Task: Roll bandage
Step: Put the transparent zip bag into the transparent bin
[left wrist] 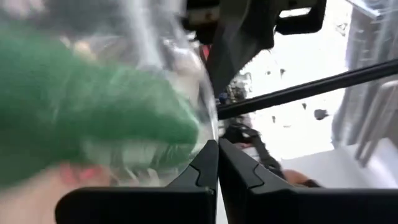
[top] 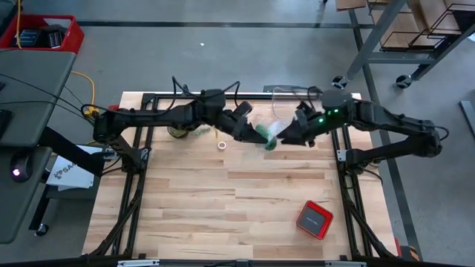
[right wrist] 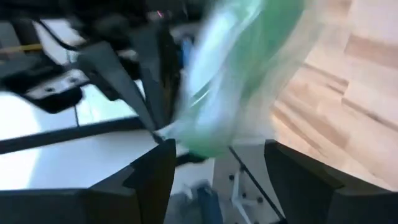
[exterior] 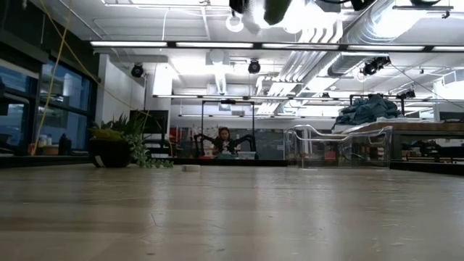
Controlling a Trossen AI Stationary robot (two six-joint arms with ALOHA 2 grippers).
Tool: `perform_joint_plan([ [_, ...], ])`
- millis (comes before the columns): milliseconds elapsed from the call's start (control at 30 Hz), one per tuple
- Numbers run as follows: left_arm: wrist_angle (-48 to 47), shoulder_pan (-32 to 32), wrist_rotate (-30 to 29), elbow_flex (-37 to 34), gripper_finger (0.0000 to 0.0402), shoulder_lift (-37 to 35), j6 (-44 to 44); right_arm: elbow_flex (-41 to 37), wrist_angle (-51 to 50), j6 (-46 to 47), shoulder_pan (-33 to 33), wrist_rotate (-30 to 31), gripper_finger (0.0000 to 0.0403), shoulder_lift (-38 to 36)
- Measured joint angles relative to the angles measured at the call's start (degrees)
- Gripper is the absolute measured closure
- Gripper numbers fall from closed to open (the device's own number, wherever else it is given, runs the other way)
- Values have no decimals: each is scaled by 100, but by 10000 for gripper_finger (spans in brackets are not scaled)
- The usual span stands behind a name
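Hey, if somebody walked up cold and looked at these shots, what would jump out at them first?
Probably the bright green bandage inside a clear plastic bag, held up over the far middle of the table where the two arms meet. The left gripper is shut on the bag's edge, and the right gripper stands open right beside it. After that, the red box near the table's front right.

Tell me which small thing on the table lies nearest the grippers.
The white ring, just below the left arm; the red box lies far off toward the near right corner.
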Motion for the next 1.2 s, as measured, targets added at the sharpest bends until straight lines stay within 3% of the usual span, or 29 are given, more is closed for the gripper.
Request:
perform_joint_plan([
  [200, 32, 136, 120, 0, 402, 0, -732, 2, -225, -103, -273, 623, 167, -387],
  [300, 595, 141, -117, -4, 401, 2, -1335, 2, -154, -652, -329, 815, 167, -594],
  [367, 840, 173, -167, 10, 402, -19, -1189, 4, -194, -1062, -334, 1037, 166, -696],
  [500, -201, 437, -182, -8, 401, -1, -1107, 3, -215, -2013, -334, 1413, 166, -806],
  [567, -52, 466, -106, -22, 401, 55, -1071, 4, -211, -2731, -333, 1398, 166, -849],
  [867, 1471, 593, 1603, -13, 401, -34, -1995, 4, 87, -7097, -236, 1410, 166, -723],
  [1000, 1905, 559, 1931, 9, 401, -171, -2347, 6, 990, -7608, -229, 1228, 166, -552],
  [1200, 2007, 552, 1958, -2, 402, -178, -2376, 7, 1668, -7806, -231, 188, 166, -128],
])
